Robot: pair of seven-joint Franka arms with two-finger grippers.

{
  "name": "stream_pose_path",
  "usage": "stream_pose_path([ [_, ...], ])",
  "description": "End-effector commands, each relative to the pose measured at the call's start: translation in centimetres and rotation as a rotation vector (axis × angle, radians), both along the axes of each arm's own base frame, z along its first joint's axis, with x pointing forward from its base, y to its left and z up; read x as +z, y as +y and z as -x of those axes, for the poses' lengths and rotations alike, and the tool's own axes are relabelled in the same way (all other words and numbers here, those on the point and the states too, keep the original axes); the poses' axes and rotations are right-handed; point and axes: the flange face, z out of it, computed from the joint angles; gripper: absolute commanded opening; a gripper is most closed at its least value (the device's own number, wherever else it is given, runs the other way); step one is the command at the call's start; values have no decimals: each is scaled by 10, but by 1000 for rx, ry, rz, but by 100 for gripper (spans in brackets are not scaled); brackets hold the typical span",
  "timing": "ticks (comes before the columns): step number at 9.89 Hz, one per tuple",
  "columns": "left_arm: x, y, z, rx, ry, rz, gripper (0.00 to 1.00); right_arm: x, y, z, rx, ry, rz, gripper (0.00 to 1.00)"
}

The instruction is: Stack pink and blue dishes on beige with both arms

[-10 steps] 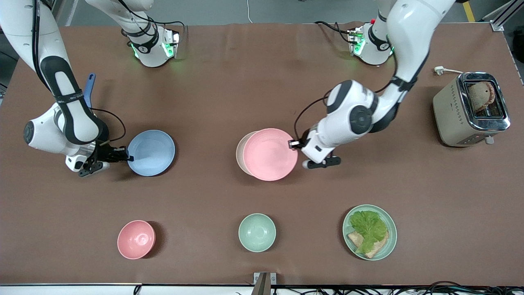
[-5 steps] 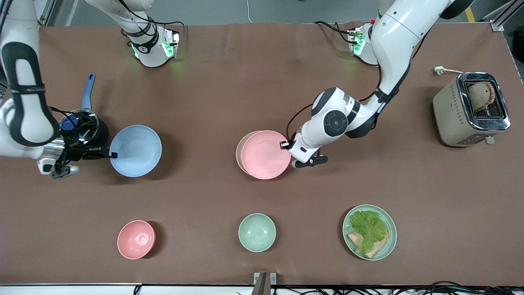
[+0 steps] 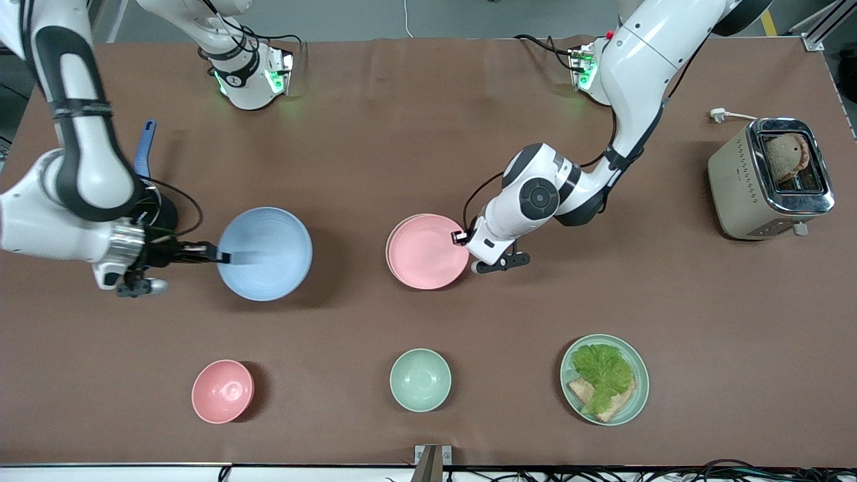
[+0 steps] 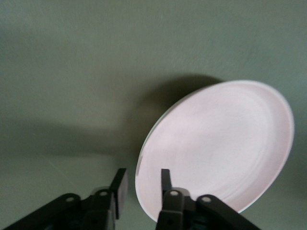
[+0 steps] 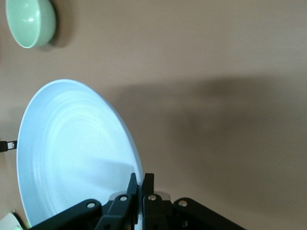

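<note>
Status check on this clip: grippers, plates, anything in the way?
Right gripper shut on blue plate, airborne. Left gripper open around pink plate rim, plate resting on beige plate. Nothing between blue plate and stack.

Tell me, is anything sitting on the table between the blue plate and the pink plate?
No. The front view shows only bare brown table between the blue plate and the pink plate.

plates (image 3: 265, 253) 4 | bowls (image 3: 223, 391) 2 | toaster (image 3: 770, 178) 1 | pan (image 3: 144, 150) 1
</note>
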Motion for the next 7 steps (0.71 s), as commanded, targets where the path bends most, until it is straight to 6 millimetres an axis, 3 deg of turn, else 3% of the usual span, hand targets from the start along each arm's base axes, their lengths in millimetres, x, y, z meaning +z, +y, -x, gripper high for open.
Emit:
stream_pose_path([
  [1, 74, 63, -47, 48, -98, -64, 100, -3, 58, 17, -48, -28, 11, 1],
  [3, 180, 113, -84, 28, -127, -178, 100, -11, 139, 38, -103, -67, 20, 1],
  [4, 230, 131, -91, 3, -137, -205, 100, -15, 174, 52, -134, -86, 19, 1],
  [5, 269, 160, -96, -29, -153, -241, 100, -20, 201, 69, -138, -91, 22, 1],
  [7, 332, 219, -84, -94, -196, -283, 100, -41, 246, 89, -139, -114, 24, 1],
])
